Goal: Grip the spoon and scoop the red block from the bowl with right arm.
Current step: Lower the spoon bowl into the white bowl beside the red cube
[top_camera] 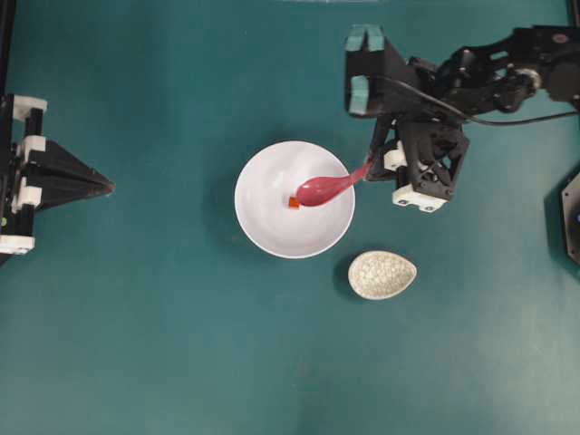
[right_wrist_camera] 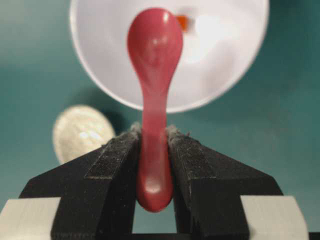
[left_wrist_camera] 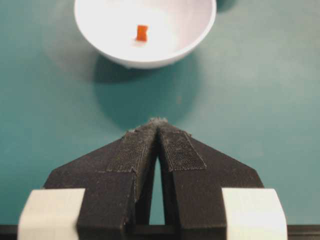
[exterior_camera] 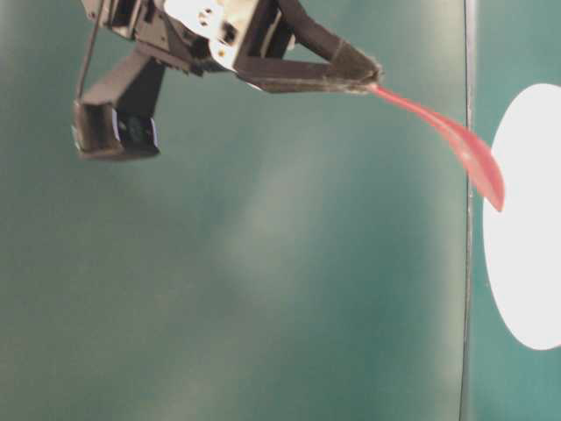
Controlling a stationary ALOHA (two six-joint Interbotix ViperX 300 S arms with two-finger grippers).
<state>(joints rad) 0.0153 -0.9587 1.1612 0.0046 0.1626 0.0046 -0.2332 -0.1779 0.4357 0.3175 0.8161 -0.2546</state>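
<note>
The white bowl (top_camera: 272, 227) stands mid-table. The tiny red block (top_camera: 294, 202) lies inside it, also seen in the left wrist view (left_wrist_camera: 142, 33) and the right wrist view (right_wrist_camera: 182, 21). My right gripper (top_camera: 370, 168) is shut on the handle of the pink-red spoon (top_camera: 322, 188). The spoon's scoop hangs over the bowl, its tip right beside the block. In the right wrist view the spoon (right_wrist_camera: 154, 75) runs from between the fingers (right_wrist_camera: 112, 152) out over the bowl (right_wrist_camera: 225, 60). My left gripper (top_camera: 107, 187) is shut and empty at the far left, pointing at the bowl (left_wrist_camera: 100, 35).
A speckled off-white spoon rest (top_camera: 381, 275) lies just right of and in front of the bowl, also in the right wrist view (right_wrist_camera: 82, 131). A black fixture (top_camera: 571, 217) sits at the right edge. The table-level view shows the spoon (exterior_camera: 456, 140) held above the table.
</note>
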